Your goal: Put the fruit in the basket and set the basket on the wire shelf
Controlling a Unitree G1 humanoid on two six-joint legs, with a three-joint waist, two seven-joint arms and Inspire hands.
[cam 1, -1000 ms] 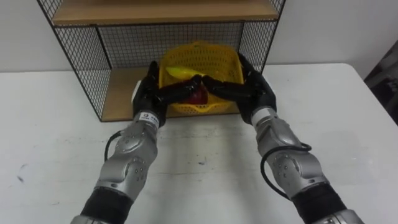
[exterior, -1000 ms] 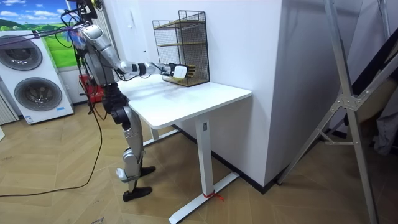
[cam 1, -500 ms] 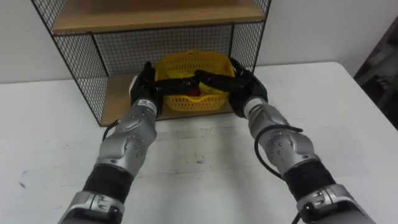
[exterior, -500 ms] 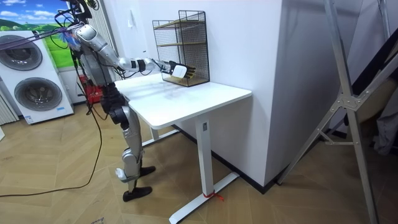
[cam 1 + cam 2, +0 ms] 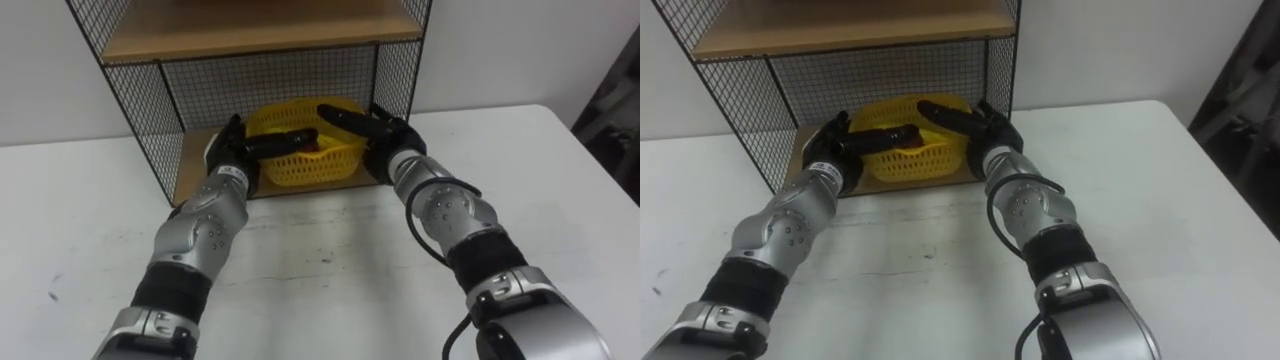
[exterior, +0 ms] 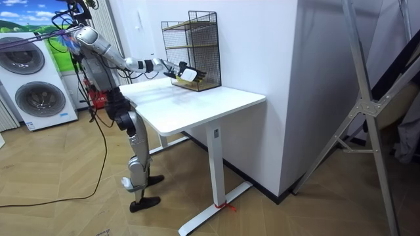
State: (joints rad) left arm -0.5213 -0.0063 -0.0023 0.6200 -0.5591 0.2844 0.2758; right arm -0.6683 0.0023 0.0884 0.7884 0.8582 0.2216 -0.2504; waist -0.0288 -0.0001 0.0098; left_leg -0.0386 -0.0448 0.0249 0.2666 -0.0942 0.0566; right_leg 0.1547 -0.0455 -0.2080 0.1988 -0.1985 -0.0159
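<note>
The left hand (image 5: 232,150) lies against the left end of the yellow basket (image 5: 300,170). Its fingers (image 5: 290,138) are stretched out nearly straight, and they reach rightward across the basket's open top. They are not curled round anything. The right hand (image 5: 383,138) is set against the basket's right end in the same way. Its fingers (image 5: 338,117) are also long and straight, and they reach leftward over the rim. The 2 sets of fingertips come close together above the middle of the basket, so the basket sits between the 2 hands with both palms at its sides.

Under the fingers, a small patch of red fruit (image 5: 313,147) and part of a yellow banana show inside the basket; the rest of what it holds is hidden by the hands. The basket is on the wooden lower board (image 5: 195,170) of the wire shelf (image 5: 135,95), inside the mesh frame and toward its right side. A 2nd wooden board (image 5: 250,25) runs above it.

The shelf stands at the back of a white table (image 5: 330,260), close to the wall. In the room view the robot stands at the table's edge on the room view's left, with both arms stretched forward to the shelf. 2 washing machines (image 6: 36,92) stand behind it.
</note>
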